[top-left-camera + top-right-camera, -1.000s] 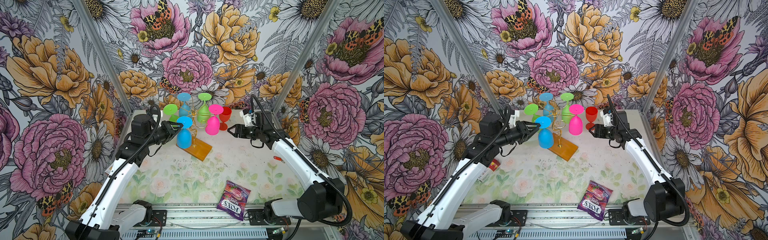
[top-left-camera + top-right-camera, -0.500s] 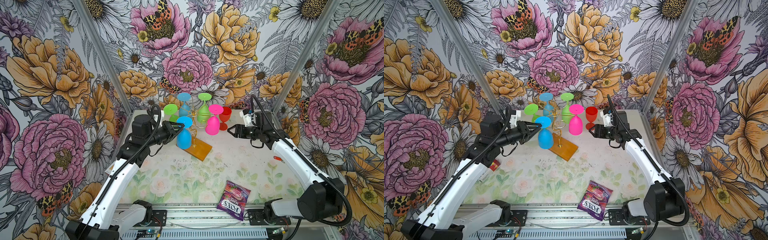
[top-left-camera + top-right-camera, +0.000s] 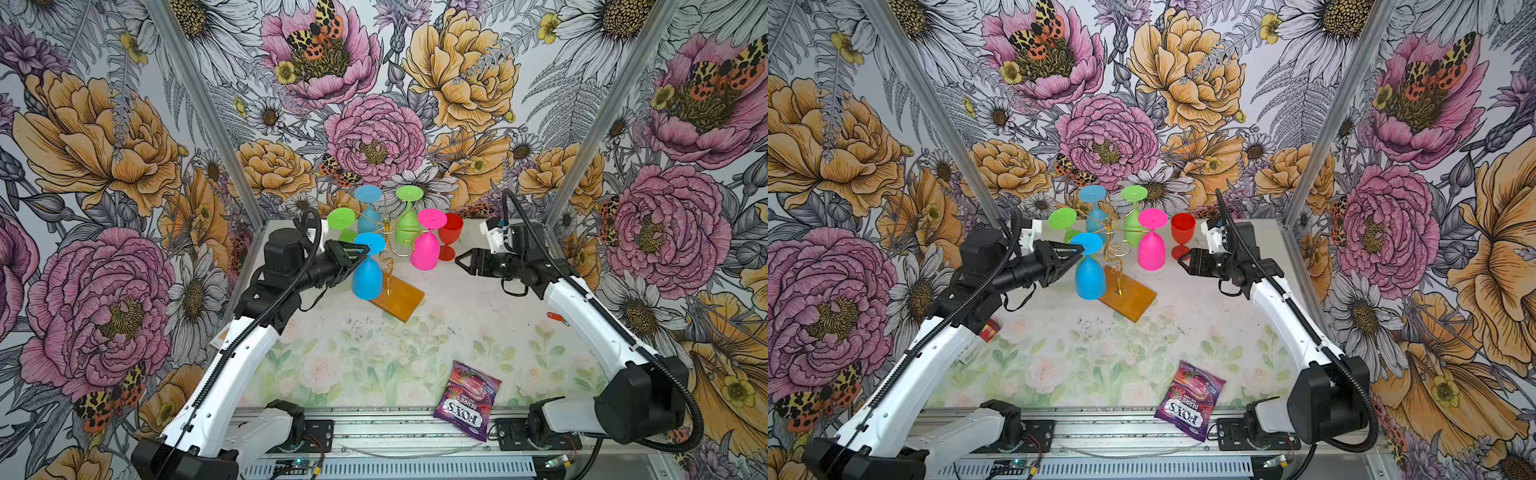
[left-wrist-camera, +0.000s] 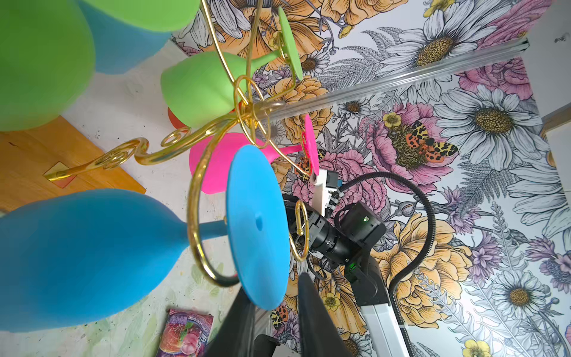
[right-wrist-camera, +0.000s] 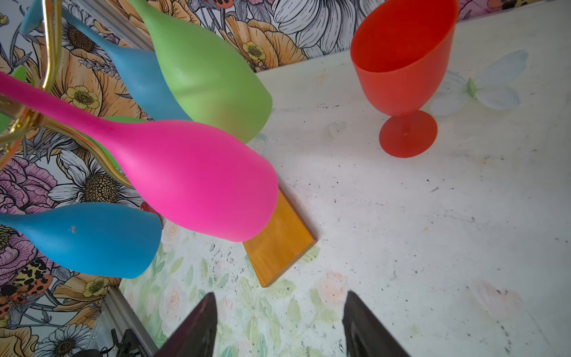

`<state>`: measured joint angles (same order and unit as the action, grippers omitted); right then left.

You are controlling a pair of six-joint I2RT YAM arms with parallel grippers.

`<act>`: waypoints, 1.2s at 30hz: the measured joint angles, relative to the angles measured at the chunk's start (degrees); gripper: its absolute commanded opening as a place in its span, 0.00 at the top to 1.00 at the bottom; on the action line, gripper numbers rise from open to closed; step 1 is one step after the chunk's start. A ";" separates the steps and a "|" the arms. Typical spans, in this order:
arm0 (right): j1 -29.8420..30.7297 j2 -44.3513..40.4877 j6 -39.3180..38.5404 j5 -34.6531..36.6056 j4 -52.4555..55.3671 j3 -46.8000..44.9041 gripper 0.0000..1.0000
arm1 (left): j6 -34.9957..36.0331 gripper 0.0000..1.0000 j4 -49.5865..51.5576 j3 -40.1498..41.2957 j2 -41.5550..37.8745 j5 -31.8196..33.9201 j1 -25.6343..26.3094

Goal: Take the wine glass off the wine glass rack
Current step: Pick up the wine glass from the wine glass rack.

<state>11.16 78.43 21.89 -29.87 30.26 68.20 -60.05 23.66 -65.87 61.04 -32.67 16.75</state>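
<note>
**left gripper at blue wine glass foot**

Both top views: I'm seeing it hanging bowl-down on the wine glass rack. Left wrist: fingers straddling the foot rim, can't tell if clamped. Right wrist: right gripper sitting spread, empty.

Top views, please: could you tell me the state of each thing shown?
rack, upright
front blue glass, hung upside down
back blue glass, hung upside down
pink glass, hung upside down
left green glass, hung upside down
back green glass, hung upside down
red glass, upright, off rack, empty
bag, lying flat
left gripper, astride front blue glass's foot; grip unclear
right gripper, open, empty
</note>
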 measured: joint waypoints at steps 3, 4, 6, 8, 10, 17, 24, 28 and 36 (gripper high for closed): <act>0.00 0.00 0.02 -0.02 -0.35 -0.57 0.34 | -0.22 0.81 -0.09 0.04 0.15 0.04 0.00; -0.02 0.00 0.04 -0.02 -0.39 -0.72 0.34 | -0.46 0.82 -0.26 0.22 0.17 0.04 0.00; -0.26 -0.02 0.17 -0.11 -0.57 -1.03 0.34 | -0.79 0.84 -0.50 0.46 0.24 0.07 0.00; -0.31 -0.04 0.17 -0.24 -0.63 -1.33 0.34 | -1.11 0.86 -0.61 0.68 0.24 0.07 0.00; -0.37 -0.07 0.20 -0.26 -0.63 -1.46 0.34 | -1.31 0.88 -0.70 0.70 0.24 0.07 0.00; -0.39 -1.22 0.20 -0.46 -1.03 -2.16 0.34 | -1.57 0.93 -0.79 0.98 0.24 0.24 0.00; -0.72 -1.51 0.57 -0.66 -1.57 -2.23 0.34 | -1.77 0.97 -0.81 1.84 -0.63 0.46 0.00; -0.74 -1.51 1.07 -0.68 -1.92 -2.43 0.34 | -2.56 0.99 -0.81 2.29 -1.70 0.50 -0.13; -0.74 -1.51 1.70 -1.09 -2.56 -2.43 0.34 | -4.39 1.00 -0.81 4.35 -5.07 0.52 -2.25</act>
<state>10.41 76.93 23.59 -30.96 27.70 65.78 -64.45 22.85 -61.52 55.96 -32.14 14.50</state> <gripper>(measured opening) 0.657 0.063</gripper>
